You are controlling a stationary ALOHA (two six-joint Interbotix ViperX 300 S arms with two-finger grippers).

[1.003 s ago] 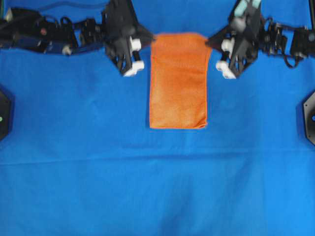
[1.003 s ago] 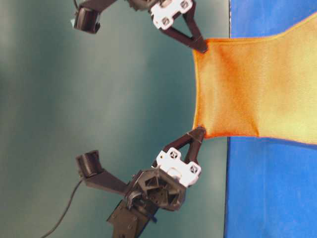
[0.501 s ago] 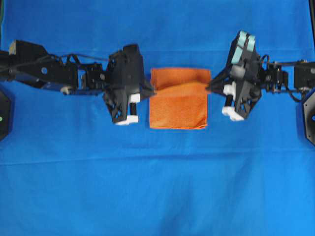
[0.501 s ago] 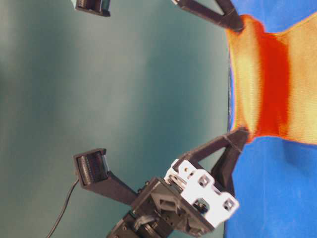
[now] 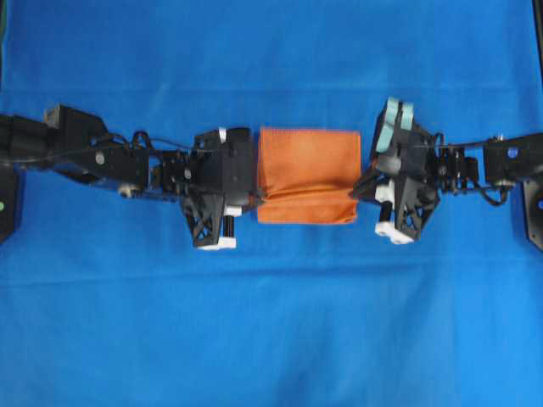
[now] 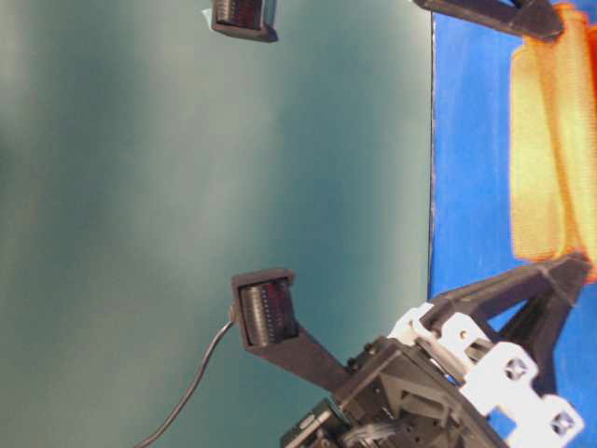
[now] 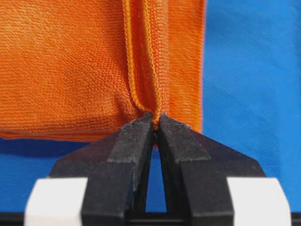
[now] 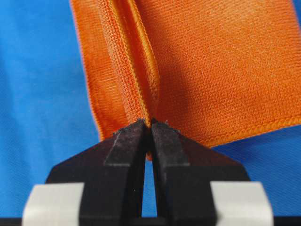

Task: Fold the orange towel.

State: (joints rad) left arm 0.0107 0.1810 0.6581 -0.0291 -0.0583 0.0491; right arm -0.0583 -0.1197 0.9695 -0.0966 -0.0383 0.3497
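The orange towel lies folded over on itself at the middle of the blue cloth, its upper layer drawn toward the near edge. My left gripper is shut on the towel's left hemmed corner. My right gripper is shut on the towel's right hemmed corner. Both pinch doubled hems just above the lower layer. In the table-level view the towel hangs in a low fold between the two sets of fingers.
The large smooth blue cloth covers the whole table. Both black arms reach in from the sides at mid-height. Black fixtures sit at the left and right table edges.
Both grippers have carried the towel's far edge toward the near edge and lower down, folding the long strip in half; the arms moved down the overhead view.
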